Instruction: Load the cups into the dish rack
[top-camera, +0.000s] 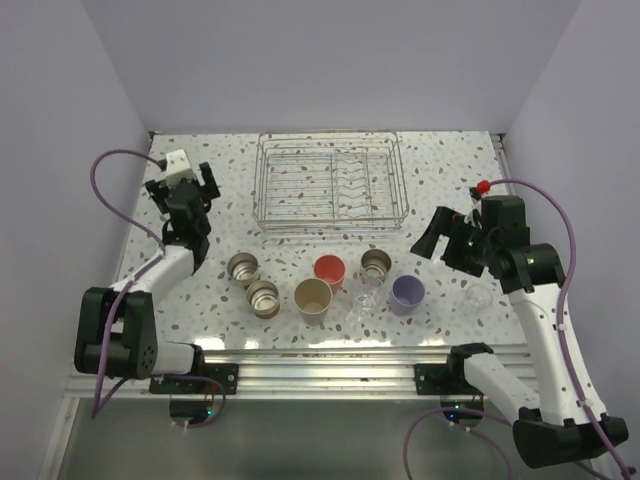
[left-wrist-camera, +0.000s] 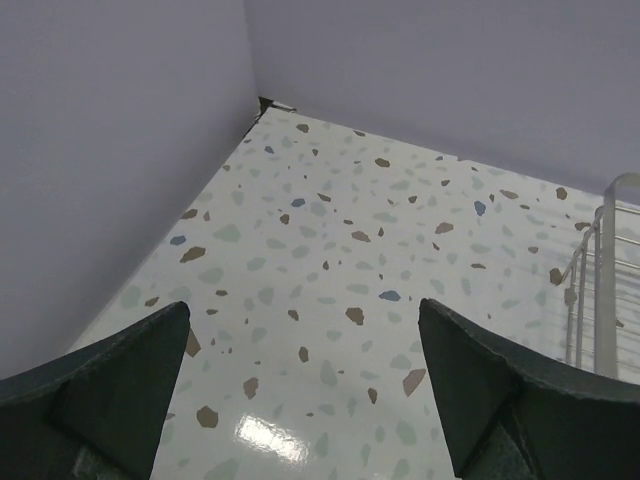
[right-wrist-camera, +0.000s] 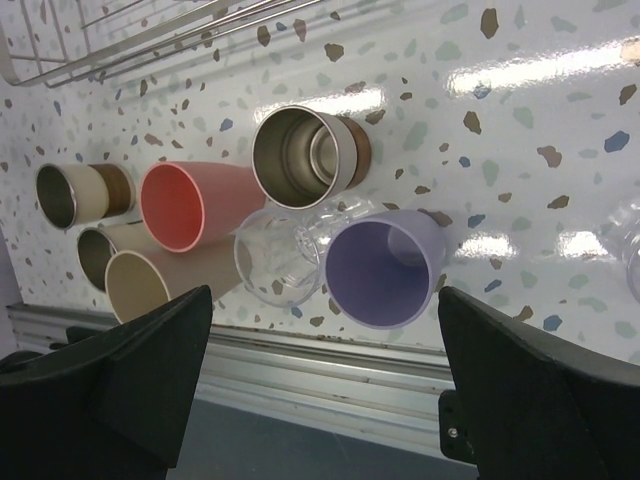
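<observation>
Speckled table (top-camera: 450, 170), cups (top-camera: 313, 298) standing upright outside wire dish rack (top-camera: 300, 200), both jaws spread wide.

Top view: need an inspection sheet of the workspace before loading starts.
Surface: speckled white table, some glare.
Job's things: rack far centre, no cups in it. Upright in a near cluster: three metal cups, tan cup, red cup, lavender cup, clear cup. Second clear cup apart, by the right arm.
Clutter: nothing seen.
Grippers: left gripper open, empty, left of the rack; right gripper open, empty, right of the cluster.
Cables: purple cables loop off each arm, away from the cups.
Surroundings: plain walls on three sides; metal rail at the near edge.
</observation>
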